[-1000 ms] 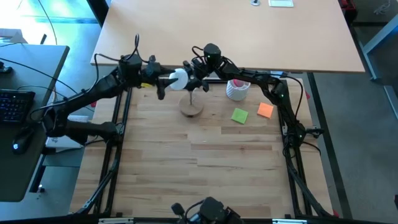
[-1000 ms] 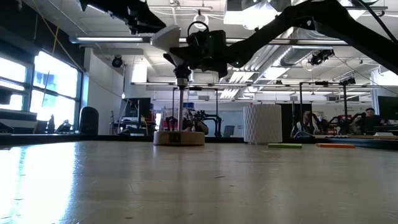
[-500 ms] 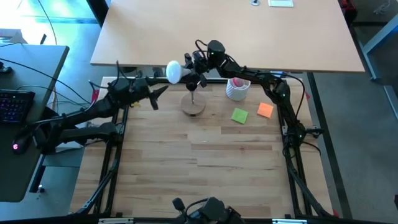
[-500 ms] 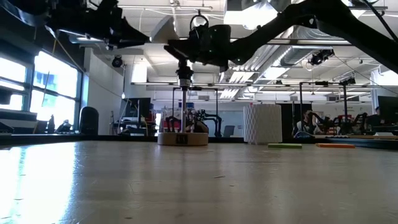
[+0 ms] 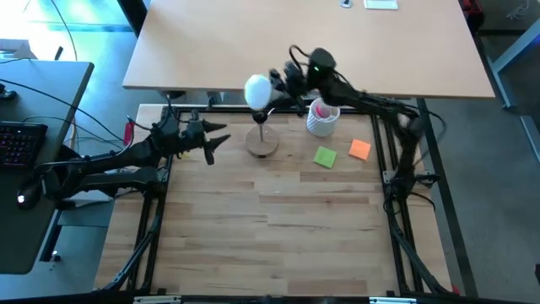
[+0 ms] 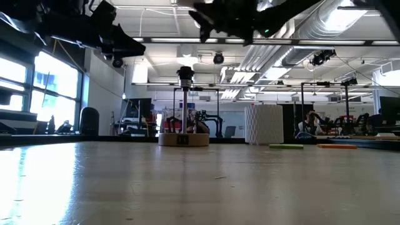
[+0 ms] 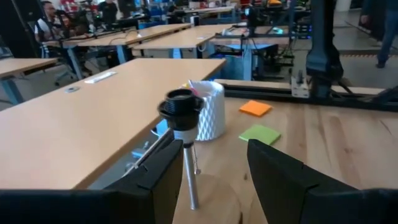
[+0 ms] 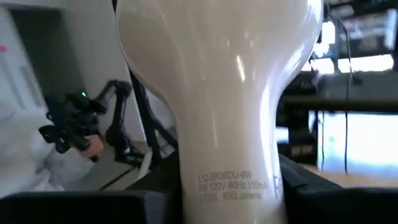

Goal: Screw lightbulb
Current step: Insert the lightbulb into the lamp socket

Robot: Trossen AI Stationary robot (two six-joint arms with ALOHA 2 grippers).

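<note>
Now higher: glossy white lightbulb, right tool.

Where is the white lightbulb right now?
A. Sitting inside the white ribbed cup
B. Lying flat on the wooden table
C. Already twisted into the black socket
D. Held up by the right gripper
D. The right gripper is shut on the lightbulb, holding it up near the socket, which is bare on top in the low view.

Lightbulb above socket stand, cup right.
</note>
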